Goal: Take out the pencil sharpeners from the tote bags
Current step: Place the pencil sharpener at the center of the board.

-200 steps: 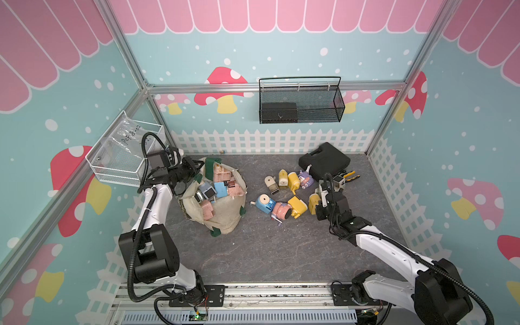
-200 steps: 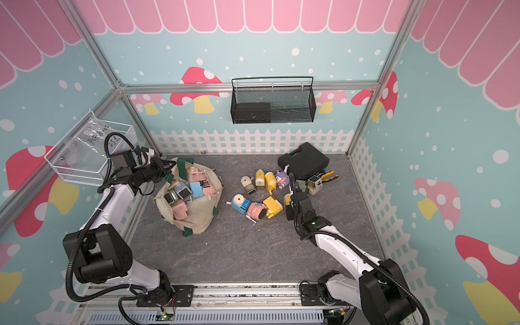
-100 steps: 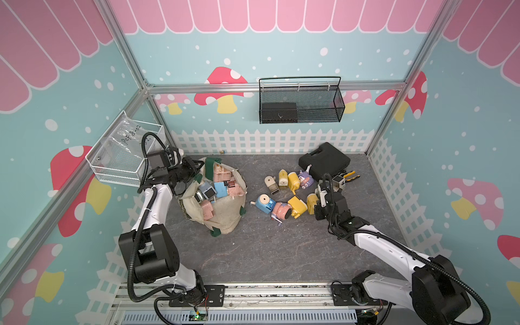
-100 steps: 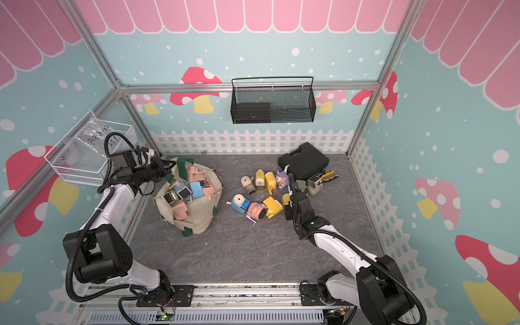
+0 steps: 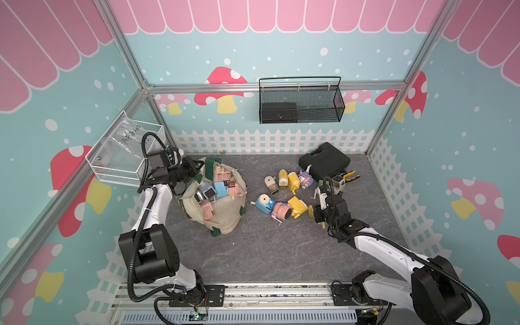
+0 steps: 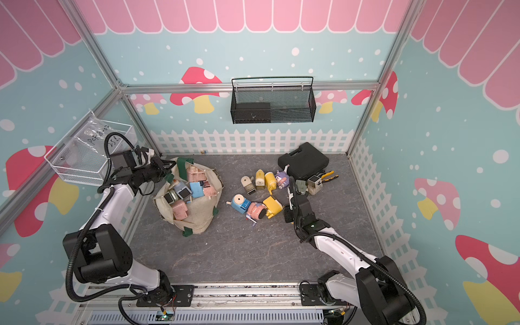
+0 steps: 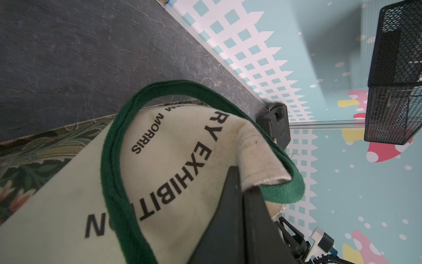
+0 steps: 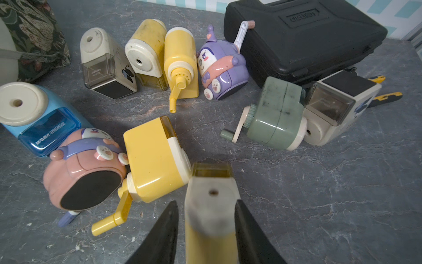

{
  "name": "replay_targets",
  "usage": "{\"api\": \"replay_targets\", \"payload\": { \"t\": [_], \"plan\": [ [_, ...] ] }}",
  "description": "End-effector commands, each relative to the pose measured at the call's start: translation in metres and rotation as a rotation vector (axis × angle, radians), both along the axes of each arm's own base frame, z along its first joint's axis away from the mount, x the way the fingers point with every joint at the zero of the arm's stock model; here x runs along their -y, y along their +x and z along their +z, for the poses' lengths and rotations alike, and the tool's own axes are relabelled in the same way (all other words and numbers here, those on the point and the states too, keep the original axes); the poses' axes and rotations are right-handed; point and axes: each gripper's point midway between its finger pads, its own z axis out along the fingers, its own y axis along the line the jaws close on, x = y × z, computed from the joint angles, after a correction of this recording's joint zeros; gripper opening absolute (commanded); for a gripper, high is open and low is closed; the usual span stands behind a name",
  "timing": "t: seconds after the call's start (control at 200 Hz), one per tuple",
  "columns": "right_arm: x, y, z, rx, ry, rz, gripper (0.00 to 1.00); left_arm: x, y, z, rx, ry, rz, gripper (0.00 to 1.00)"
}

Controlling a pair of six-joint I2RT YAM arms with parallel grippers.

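Note:
The cream tote bag (image 5: 222, 216) with green straps lies open at the left of the floor, holding several pink, blue and grey pencil sharpeners (image 5: 222, 176). My left gripper (image 7: 239, 182) is shut on the bag's rim (image 7: 258, 164) beside the green strap, holding the mouth up. More pencil sharpeners (image 8: 150, 160) lie in a loose group at mid-floor: yellow, blue, pink, purple, cream, sage green. My right gripper (image 8: 206, 202) is shut on a yellow sharpener with a cream face (image 8: 211, 205), low over the floor beside the yellow one. In both top views this sharpener is mostly hidden under the gripper (image 5: 316, 208).
A black plastic case (image 5: 323, 163) lies at the back right with yellow-and-black pliers (image 5: 350, 176) beside it. A black mesh basket (image 5: 301, 104) hangs on the back wall and a white wire basket (image 5: 123, 157) on the left wall. White fencing borders the floor.
My right gripper has shifted slightly toward the front with the yellow sharpener in it. The left arm and the bag have not moved.

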Motion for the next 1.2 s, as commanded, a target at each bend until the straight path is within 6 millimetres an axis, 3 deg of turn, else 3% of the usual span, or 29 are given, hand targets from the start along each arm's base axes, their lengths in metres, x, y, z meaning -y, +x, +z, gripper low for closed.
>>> {"api": "replay_targets", "payload": {
  "t": [0.0,0.29,0.5,0.63,1.011,1.196],
  "plan": [
    [-0.006,0.008,0.009,0.049,0.058,-0.001,0.03,-0.001,0.001,0.005,0.024,-0.011,-0.006,0.0],
    [-0.014,0.002,-0.011,0.006,0.09,0.037,0.05,-0.001,0.001,0.005,0.026,-0.009,-0.005,0.0],
    [-0.012,-0.004,-0.016,-0.005,0.092,0.037,0.34,-0.001,0.001,0.005,0.024,-0.009,-0.004,0.0],
    [-0.013,-0.005,-0.014,-0.005,0.099,0.042,0.4,0.0,0.002,0.004,0.024,-0.008,-0.007,0.0],
    [-0.018,0.003,0.01,0.032,0.104,0.064,0.5,-0.001,0.001,0.005,0.025,-0.008,-0.006,0.0],
    [-0.046,0.009,0.03,0.06,0.171,0.184,0.54,-0.001,0.001,0.005,0.026,-0.008,-0.007,0.0]
  ]
}}
